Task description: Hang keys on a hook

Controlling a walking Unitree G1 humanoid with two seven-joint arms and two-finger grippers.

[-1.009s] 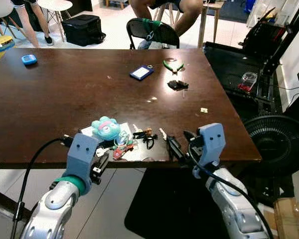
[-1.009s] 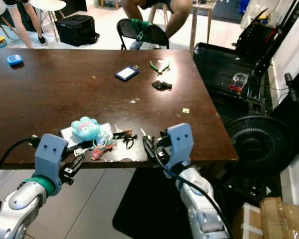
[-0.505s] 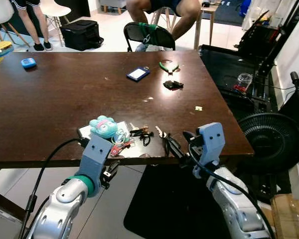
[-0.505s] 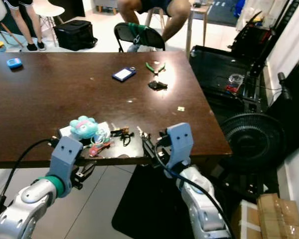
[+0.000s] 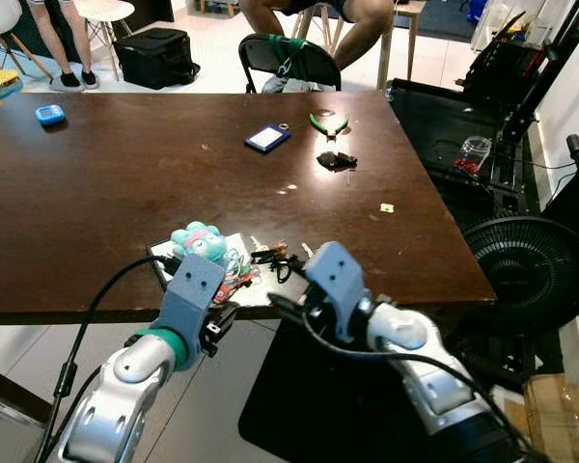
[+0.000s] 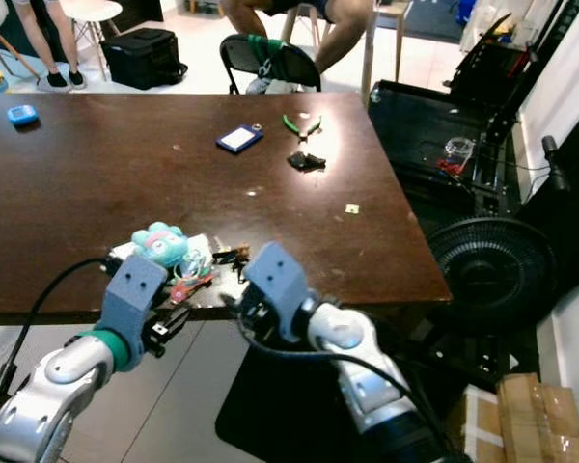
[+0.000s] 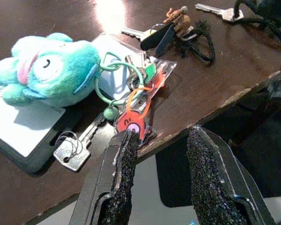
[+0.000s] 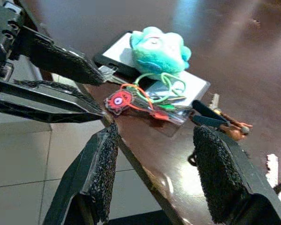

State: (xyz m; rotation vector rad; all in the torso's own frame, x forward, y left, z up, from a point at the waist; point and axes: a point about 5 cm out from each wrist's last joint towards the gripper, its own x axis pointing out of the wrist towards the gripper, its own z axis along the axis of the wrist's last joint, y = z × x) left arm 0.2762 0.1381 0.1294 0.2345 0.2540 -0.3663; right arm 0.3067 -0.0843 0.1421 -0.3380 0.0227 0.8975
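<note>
From the left eye view I see the brown counter (image 5: pixel 96 183) in front of me. The keys (image 5: pixel 234 278) lie at its near edge, in a little pile with a teal plush toy (image 5: pixel 199 241) on a white card (image 5: pixel 164 260). My left gripper (image 5: pixel 215 323) sits just below the near edge, under the keys. My right gripper (image 5: pixel 282 305) reaches in from the right, and it is at the edge too, just beside the pile. Far off on the counter are a blue tag (image 5: pixel 268 139), green pliers (image 5: pixel 329 123) and a small black thing (image 5: pixel 336 160). A black fan (image 5: pixel 534 270) stands on the floor to the right. A person sits on a chair (image 5: pixel 291 60) past the far side.

In the left wrist view my two fingers (image 7: pixel 123 178) are spread open and hold nothing. The keys (image 7: pixel 131 93) are just past their tips on the counter edge, with an orange tag (image 7: pixel 131 124) nearest. The plush toy (image 7: pixel 49 70) touches the green ring.

In the right wrist view my fingers (image 8: pixel 103 171) are wide open and hold nothing. The keys (image 8: pixel 145 101) lie between them, a bit farther on. The left gripper (image 8: pixel 51 82) is close by, near the orange tag (image 8: pixel 118 100).
</note>
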